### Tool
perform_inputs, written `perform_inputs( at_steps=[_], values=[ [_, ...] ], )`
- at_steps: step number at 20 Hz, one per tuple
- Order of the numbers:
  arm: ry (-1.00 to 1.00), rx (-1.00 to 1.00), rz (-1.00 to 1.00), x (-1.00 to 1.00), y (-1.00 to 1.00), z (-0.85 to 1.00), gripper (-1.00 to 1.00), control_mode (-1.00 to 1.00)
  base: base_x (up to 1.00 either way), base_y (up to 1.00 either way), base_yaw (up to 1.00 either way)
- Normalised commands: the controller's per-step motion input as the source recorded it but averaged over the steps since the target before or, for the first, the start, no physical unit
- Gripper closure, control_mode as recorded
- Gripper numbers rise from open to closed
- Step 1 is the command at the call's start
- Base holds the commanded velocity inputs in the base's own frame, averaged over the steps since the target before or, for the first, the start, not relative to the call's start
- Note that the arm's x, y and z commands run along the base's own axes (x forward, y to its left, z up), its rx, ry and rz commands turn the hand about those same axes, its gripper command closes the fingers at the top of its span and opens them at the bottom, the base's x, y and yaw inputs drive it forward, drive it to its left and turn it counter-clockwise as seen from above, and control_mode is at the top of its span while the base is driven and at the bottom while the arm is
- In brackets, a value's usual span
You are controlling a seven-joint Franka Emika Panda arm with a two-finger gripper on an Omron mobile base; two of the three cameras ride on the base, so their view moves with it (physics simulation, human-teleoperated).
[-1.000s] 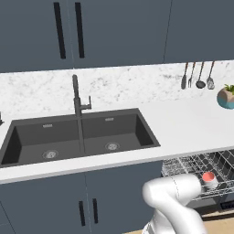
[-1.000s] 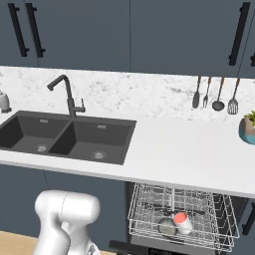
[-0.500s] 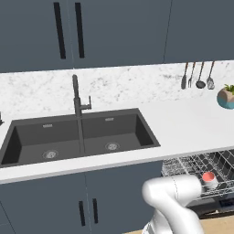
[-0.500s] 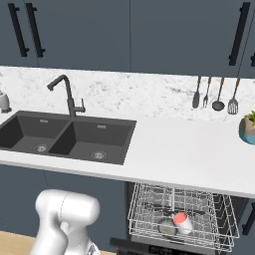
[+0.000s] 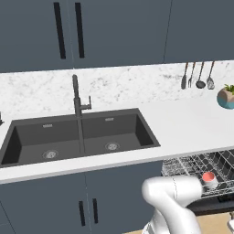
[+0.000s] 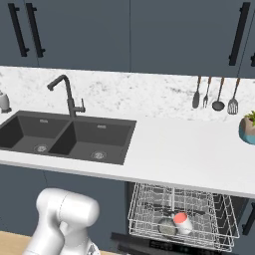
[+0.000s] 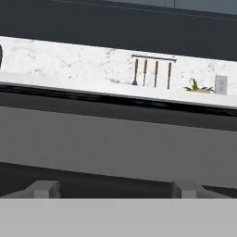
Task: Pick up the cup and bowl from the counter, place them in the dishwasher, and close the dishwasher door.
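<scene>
Cup (image 6: pixel 181 220) lying in dishwasher (image 6: pixel 179 219) rack beside a grey bowl (image 6: pixel 167 227) (probably), hand (image 7: pixel 115 189) spread wide, holding nothing

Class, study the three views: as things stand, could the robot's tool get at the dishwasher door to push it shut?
Probably yes. The tool sits low with its jaws spread and nothing between them. The hand view faces a broad dark panel below the counter, though I cannot tell if it is the door. Nothing visibly blocks it.

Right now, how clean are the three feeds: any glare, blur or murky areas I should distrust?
Left base view: flat, even light, no glare; small grey cup with red-pink inside reads clearly in the silver wire dishwasher rack. Right base view: equally crisp, soft shadow under the white marble-look counter. Hand view: soft and murky, a broad dark grey band mid-frame, fingertips hazy.
</scene>
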Motion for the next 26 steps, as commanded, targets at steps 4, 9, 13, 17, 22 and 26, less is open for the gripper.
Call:
perform_inputs(
  at_steps=[4,9,13,17,22,26],
  values=[
    [0.00,0.03,0.00,1.00,0.32,0.23,-1.00,-1.00,0.00,0.00,0.00],
    [0.00,0.05,0.00,1.00,0.20,0.15,-1.00,-1.00,0.00,0.00,0.00],
    [0.00,0.08,0.00,1.00,0.14,0.07,-1.00,-1.00,0.00,0.00,0.00],
    [0.00,0.08,0.00,1.00,0.15,0.01,-1.00,-1.00,0.00,0.00,0.00],
    [0.00,0.05,0.00,1.00,0.13,0.00,-1.00,-1.00,0.00,0.00,0.00],
    [0.00,0.01,0.00,1.00,0.12,0.00,-1.00,-1.00,0.00,0.00,0.00]
  ],
)
